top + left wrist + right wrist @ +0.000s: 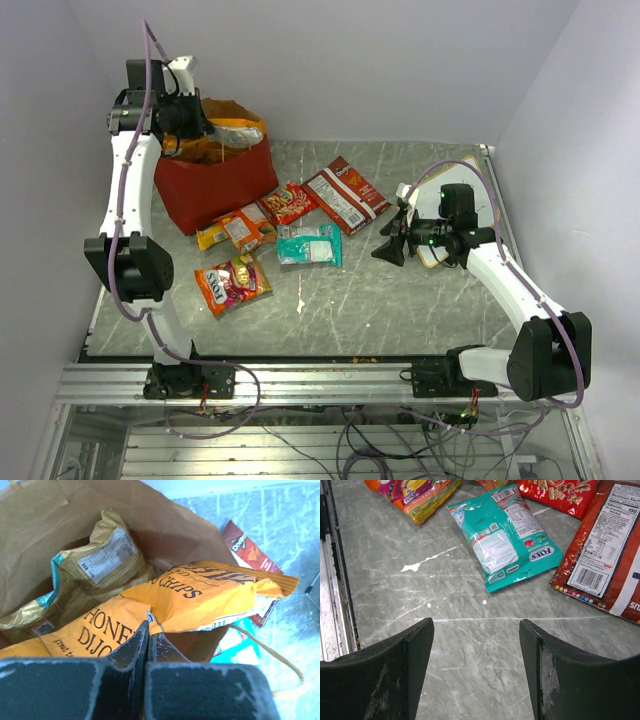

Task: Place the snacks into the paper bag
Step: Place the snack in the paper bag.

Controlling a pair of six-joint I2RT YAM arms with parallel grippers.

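Top external view: about a third done, judging by count. Far-left corner: paper bag point(215, 190) under left gripper point(148, 630), jaws pressed together at an orange chips bag point(200, 597) marked "HONEY DIJ…" and "CHIPS", lying half over the rim beside a gold packet point(95, 575) well inside. Left to bag, mid-surface: multicolour packet point(232, 285), orange-yellow packet point(240, 228), red packet point(290, 203), teal packet point(505, 535) labelled "FOX'S", red-brown packet point(605, 545) showing "Nutrition Facts". Toward right edge: right gripper point(476, 627), jaws wide apart, holding nothing.

"CHIPS" on orange bag point(200, 595); "FOX'S" on teal packet point(505, 535)
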